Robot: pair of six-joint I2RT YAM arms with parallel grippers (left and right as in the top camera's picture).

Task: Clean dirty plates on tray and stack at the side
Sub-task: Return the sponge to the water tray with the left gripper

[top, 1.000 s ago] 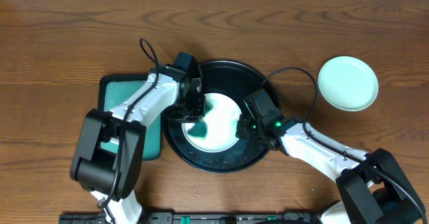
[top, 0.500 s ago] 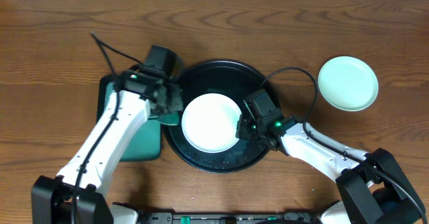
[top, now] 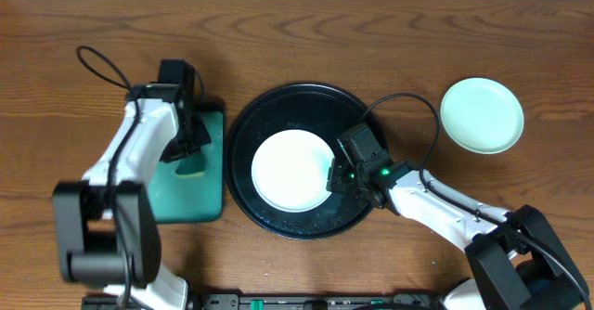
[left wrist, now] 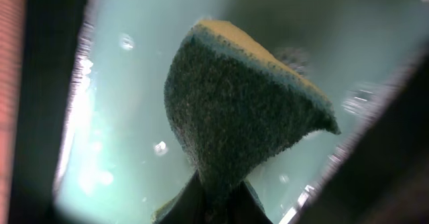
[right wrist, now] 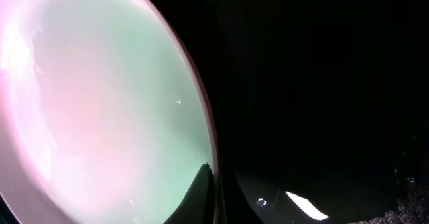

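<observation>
The left gripper (top: 192,150) is clamped on a yellow-green scouring sponge (left wrist: 234,117) over the rectangular teal tray (top: 190,203). 1 round white plate (top: 290,169) lies on the large round black tray (top: 243,129). The right gripper (top: 335,174) is closed tight on its right rim. 1 round mint plate (top: 481,115) sits well apart on the wooden table (top: 74,32).

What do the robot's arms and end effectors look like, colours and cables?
The left arm and right arm have white links with bulky black joints. A thin black cable loops off each wrist. The left end effector and right end effector are black; a green light glows by the right one.
</observation>
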